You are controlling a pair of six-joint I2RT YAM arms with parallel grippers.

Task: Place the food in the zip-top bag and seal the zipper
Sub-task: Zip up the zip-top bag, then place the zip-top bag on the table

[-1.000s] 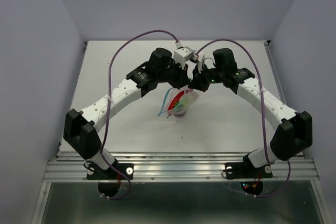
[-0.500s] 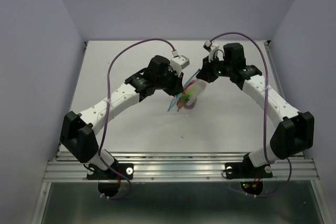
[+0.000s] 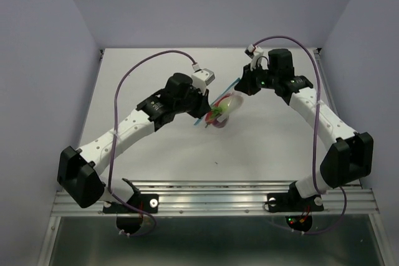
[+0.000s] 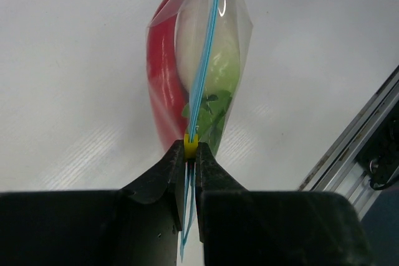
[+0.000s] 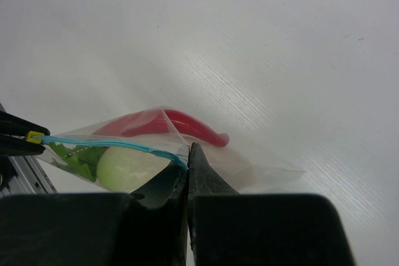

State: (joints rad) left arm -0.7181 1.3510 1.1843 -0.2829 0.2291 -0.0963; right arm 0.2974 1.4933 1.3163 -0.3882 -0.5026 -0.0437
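I'm holding the small clear crinkly zip-top bag (image 3: 223, 109) stretched between both arms over the white table (image 3: 156, 154). Inside it are a slim red chili (image 4: 163, 79), a white egg-shaped vegetable (image 4: 218, 35) and, I think, a purplish ball (image 3: 219, 122). My left gripper (image 4: 190, 157) pinches the yellow slider (image 4: 191, 145) on the light-blue zipper strip (image 4: 202, 73), and my right gripper (image 5: 188, 154) is clamped tight on the strip's other end.

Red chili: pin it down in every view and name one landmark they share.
Top external: red chili centre, inside the bag between the arms.
Left wrist: red chili upper centre, along the bag's left side.
Right wrist: red chili centre, along the bag's upper edge.
Shared landmark: the light-blue zipper.
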